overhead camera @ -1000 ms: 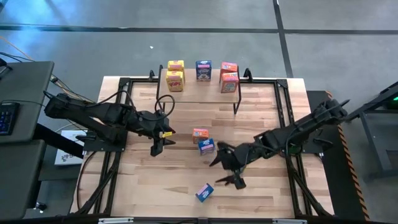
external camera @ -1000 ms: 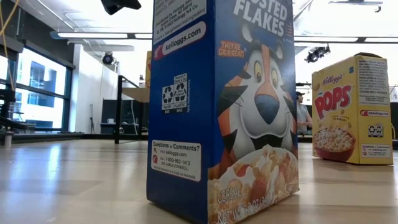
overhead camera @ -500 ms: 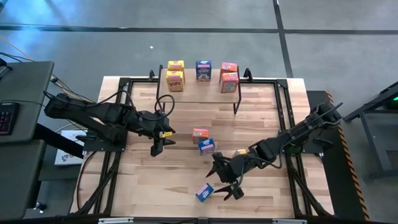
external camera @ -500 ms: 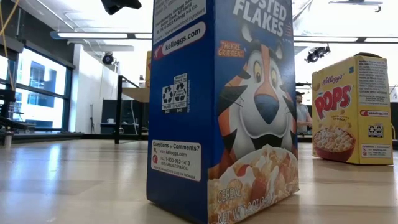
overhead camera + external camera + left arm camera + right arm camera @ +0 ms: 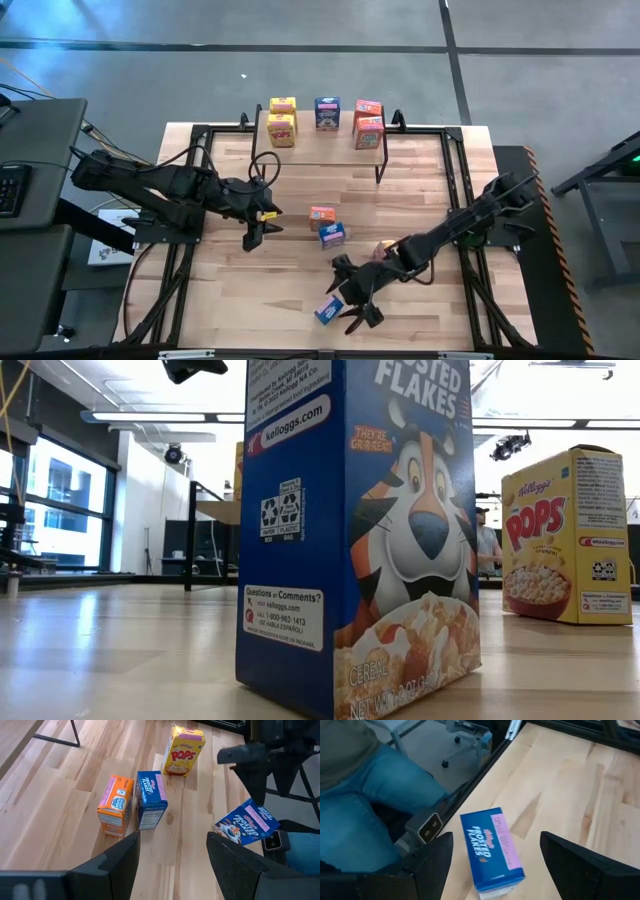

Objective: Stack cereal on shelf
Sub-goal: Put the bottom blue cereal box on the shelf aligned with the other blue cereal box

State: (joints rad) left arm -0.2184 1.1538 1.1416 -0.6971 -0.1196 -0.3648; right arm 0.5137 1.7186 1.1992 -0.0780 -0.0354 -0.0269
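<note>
The light wood table (image 5: 300, 280) carries an orange box (image 5: 321, 216) and a blue box (image 5: 332, 234) side by side mid-table, a yellow Pops box (image 5: 184, 750) to the right of them, and a second blue box (image 5: 328, 308) alone near the front edge. At the back, the shelf (image 5: 320, 140) carries two yellow boxes (image 5: 282, 120), one blue box (image 5: 327, 112) and two orange boxes (image 5: 368, 124).

"Frosted Flakes" on the blue box (image 5: 355, 530); "Pops" on the yellow box (image 5: 565, 535).
</note>
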